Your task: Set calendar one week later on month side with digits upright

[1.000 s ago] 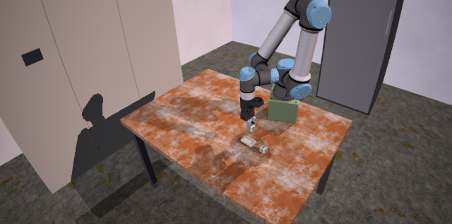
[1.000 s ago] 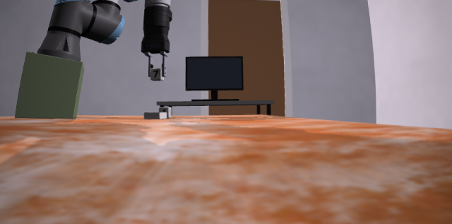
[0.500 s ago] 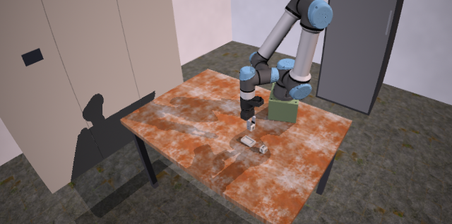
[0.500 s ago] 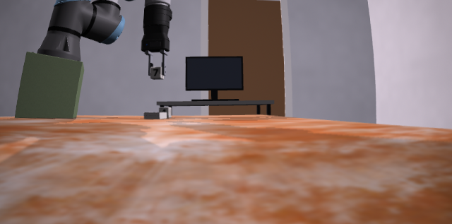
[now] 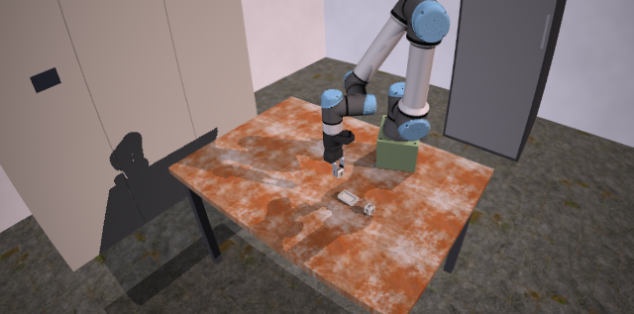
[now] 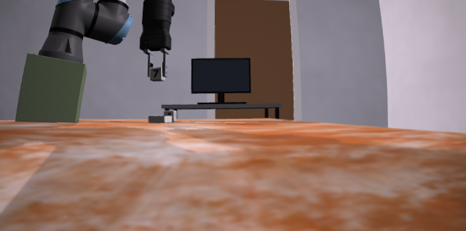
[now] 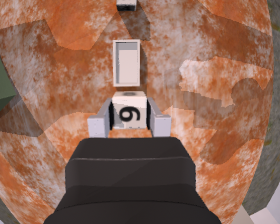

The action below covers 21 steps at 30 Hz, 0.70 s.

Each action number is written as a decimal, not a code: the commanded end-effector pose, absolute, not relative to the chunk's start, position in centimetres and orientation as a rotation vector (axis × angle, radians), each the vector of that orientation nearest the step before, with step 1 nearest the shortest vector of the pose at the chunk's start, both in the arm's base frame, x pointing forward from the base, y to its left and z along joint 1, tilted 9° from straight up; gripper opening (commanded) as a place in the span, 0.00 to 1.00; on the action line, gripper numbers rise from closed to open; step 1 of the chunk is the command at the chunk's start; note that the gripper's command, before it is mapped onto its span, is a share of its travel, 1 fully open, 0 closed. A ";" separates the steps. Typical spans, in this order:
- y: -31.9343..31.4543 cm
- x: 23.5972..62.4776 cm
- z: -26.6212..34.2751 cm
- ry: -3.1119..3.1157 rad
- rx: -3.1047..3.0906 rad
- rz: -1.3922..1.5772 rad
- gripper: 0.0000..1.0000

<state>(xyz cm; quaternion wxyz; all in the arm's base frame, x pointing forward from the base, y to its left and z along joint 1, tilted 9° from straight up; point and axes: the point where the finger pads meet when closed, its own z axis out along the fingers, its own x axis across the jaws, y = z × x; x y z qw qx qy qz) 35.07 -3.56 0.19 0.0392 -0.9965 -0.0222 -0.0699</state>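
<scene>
From the top, the gripper (image 5: 338, 167) (image 6: 157, 64) (image 7: 129, 107) grasps a cube (image 5: 339, 173) (image 6: 156, 73) (image 7: 129, 113) in the air; the tray (image 5: 348, 198) (image 6: 159, 119) (image 7: 126, 84) lies on the surface (image 5: 421, 255) (image 6: 233, 180) (image 7: 81, 65) between it and the other cube (image 5: 369, 209) (image 6: 170, 115) (image 7: 126, 5).

The exterior view shows the held cube well above the tray, a 7 on one side.

In the wrist view, the empty tray lies ahead of the fingers, its long axis pointing away from the gripper, so the coming move probably goes down beside the tray.

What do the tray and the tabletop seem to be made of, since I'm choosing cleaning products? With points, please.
The tray (image 5: 348, 198) (image 6: 156, 119) (image 7: 115, 65) looks like pale matte plastic, or perhaps painted wood: evenly coloured, no grain. The tabletop (image 5: 386, 264) (image 6: 233, 180) (image 7: 66, 65) could be rusted metal or stone, judging by blotchy orange and whitish patches.
</scene>
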 end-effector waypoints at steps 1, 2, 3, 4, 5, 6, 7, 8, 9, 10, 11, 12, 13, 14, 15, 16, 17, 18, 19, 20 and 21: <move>-8.5 35.0 -0.6 -0.066 -3.054 -0.216 0.60; -9.1 34.9 -0.7 -0.066 -3.054 -0.217 0.60; -9.1 34.9 -0.7 -0.066 -3.054 -0.217 0.60; -9.1 34.9 -0.7 -0.066 -3.054 -0.217 0.60; -9.4 34.9 -0.8 -0.066 -3.054 -0.217 0.60; -9.6 34.9 -0.8 -0.066 -3.054 -0.217 0.60; -9.7 34.8 -0.8 -0.066 -3.054 -0.217 0.60; -9.7 34.8 -0.8 -0.066 -3.054 -0.217 0.60; -9.7 34.8 -0.8 -0.066 -3.054 -0.217 0.60; -9.7 34.8 -0.8 -0.066 -3.054 -0.217 0.60; -9.7 34.8 -0.8 -0.066 -3.054 -0.217 0.60; -9.7 34.8 -0.8 -0.066 -3.054 -0.217 0.60; -9.7 34.8 -0.8 -0.066 -3.054 -0.217 0.60; -9.7 34.8 -0.8 -0.066 -3.054 -0.217 0.60; -9.7 34.8 -0.8 -0.066 -3.054 -0.217 0.60; -9.7 34.8 -0.8 -0.066 -3.054 -0.217 0.60; -9.7 34.8 -0.8 -0.066 -3.054 -0.217 0.60; -9.7 34.8 -0.8 -0.066 -3.054 -0.217 0.60; -9.7 34.8 -0.8 -0.066 -3.054 -0.217 0.60; -9.7 34.8 -0.8 -0.066 -3.054 -0.217 0.60; -9.7 34.8 -0.8 -0.066 -3.054 -0.217 0.60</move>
